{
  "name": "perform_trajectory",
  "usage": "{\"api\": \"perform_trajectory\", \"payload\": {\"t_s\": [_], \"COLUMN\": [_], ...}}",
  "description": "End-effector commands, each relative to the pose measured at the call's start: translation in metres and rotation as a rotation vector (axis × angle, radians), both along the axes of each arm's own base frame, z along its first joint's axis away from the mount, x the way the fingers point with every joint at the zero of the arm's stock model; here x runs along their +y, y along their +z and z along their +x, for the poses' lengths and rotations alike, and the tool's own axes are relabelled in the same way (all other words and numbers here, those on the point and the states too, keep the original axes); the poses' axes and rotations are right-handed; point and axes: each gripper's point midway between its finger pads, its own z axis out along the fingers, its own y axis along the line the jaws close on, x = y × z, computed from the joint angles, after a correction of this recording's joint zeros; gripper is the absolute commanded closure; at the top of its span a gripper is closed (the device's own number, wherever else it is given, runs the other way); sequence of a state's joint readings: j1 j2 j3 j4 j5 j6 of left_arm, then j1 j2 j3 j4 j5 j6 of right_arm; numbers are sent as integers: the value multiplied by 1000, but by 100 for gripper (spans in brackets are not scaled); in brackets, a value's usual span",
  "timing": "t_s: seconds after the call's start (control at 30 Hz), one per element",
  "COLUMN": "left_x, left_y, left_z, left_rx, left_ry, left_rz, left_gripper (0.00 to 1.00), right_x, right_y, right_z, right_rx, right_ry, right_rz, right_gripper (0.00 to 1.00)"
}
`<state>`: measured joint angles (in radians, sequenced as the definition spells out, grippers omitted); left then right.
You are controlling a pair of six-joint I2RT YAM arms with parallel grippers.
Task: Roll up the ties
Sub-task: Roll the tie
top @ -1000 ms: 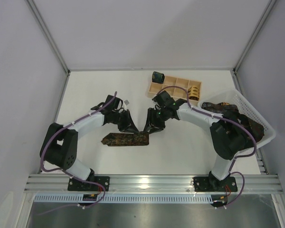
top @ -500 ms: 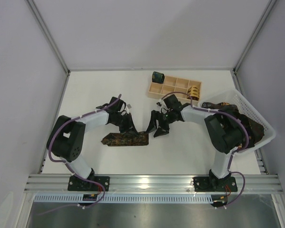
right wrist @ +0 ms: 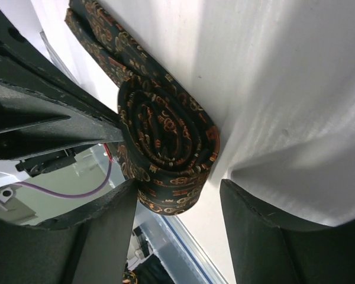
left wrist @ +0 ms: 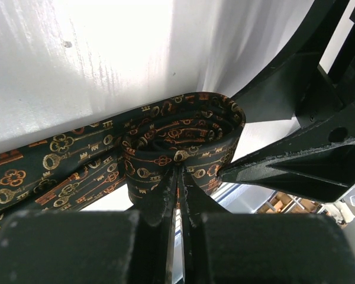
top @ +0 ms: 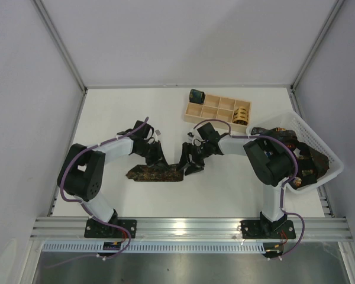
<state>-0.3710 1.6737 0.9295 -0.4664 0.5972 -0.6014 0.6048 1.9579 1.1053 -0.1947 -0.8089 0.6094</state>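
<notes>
A dark tie [top: 151,174] with a gold and orange key pattern lies flat on the table, its right end wound into a small coil [left wrist: 177,133]. My left gripper [left wrist: 178,171] is shut, its tips pinching the coil's near edge; in the top view it is just above the tie [top: 157,156]. My right gripper [right wrist: 176,186] is open around the coil's other end [right wrist: 165,136]; one finger touches the coil and the other stands clear. In the top view it is at the tie's right end [top: 191,164]. A dark green coil [top: 196,94] and a tan-gold coil [top: 242,113] sit in the tray.
The pale wooden compartment tray [top: 216,108] stands behind the grippers. A white mesh basket [top: 328,155] at the right holds several loose ties. The right arm's elbow is bent close to the basket.
The right arm has folded its elbow inward, and its gripper has come down and left onto the tie's right end. The left gripper has come down slightly over the tie.
</notes>
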Motion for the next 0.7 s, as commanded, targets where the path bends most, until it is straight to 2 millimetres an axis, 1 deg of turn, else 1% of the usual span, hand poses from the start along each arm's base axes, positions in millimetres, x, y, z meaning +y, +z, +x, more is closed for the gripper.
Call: {"api": "perform_trajectory", "payload": {"t_s": [0.0,0.03,0.2,0.37,0.53,0.67], "left_x": [7,8,10,10,1,-9], "left_y": [-5,-6,-11,-12,-9,-8], "left_z": [1,1,-3,-4,-7,-12], "left_rx": [-24,-23,-16,-13,2,-1], "left_ry": [-7,-8,-14,-15,-11,-34], "left_rz": [26,28,42,42,-2,-9], "left_gripper": [92,92,92,92,92,91], "right_x": [15,16,25,28,24,18], "right_y": [15,16,24,31,35,39], "right_z": [4,4,1,2,0,-3], "right_rx": [-25,-13,-9,15,78,103], "right_ry": [23,18,28,9,-16,-21], "right_rz": [75,80,111,115,76,23], "right_gripper": [38,40,46,60,74,79]}}
